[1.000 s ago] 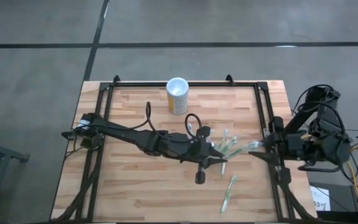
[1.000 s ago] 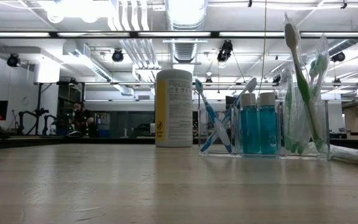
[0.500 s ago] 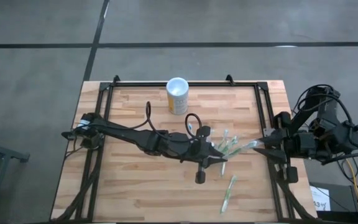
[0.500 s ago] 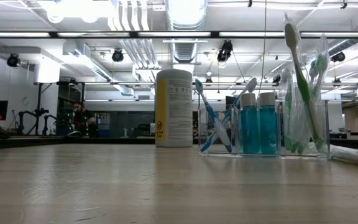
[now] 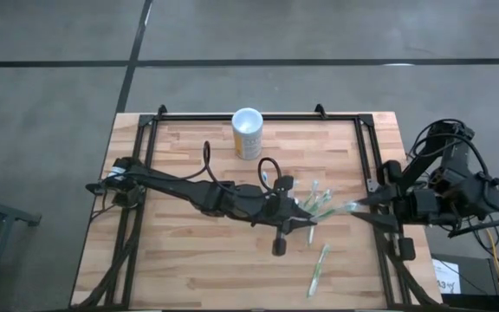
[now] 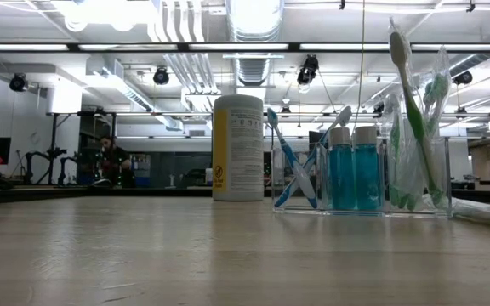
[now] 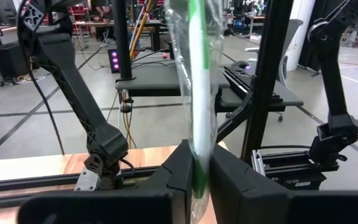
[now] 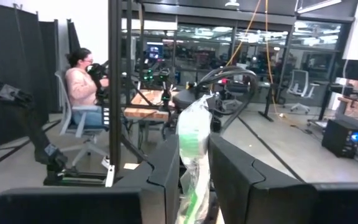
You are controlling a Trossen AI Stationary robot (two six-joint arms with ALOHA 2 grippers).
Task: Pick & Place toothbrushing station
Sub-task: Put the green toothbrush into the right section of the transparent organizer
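The clear toothbrushing station (image 6: pixel 360 174) stands on the wood right of centre and holds blue toothbrushes, two blue bottles and wrapped green toothbrushes; from above the station (image 5: pixel 317 201) is faint. My left gripper (image 5: pixel 311 227) hovers beside its near side, shut on a clear-wrapped green toothbrush (image 7: pixel 197 87). My right gripper (image 5: pixel 366 204) is at the table's right side, closing on the wrapped end of the same green toothbrush (image 5: pixel 345 207). Neither gripper shows in the low view. My left gripper pinches the wrapped toothbrush's shaft (image 7: pixel 199 158) between its two fingers, which come in level and lie across it. The toothbrush stands upright, running above and below the fingers. My right gripper pinches the same wrapped toothbrush (image 8: pixel 191 165) between both fingers, wrapper and all. The fingers are level and the toothbrush sticks out ahead of them toward the station.
A white canister with a yellow label (image 5: pixel 247 133) stands near the table's far edge. One wrapped toothbrush (image 5: pixel 319 267) lies on the wood near the front right. Black frame rails (image 5: pixel 372 165) run along the table's sides.
My right arm's wrist has turned a little, with the wrapped toothbrush staying between its fingers.
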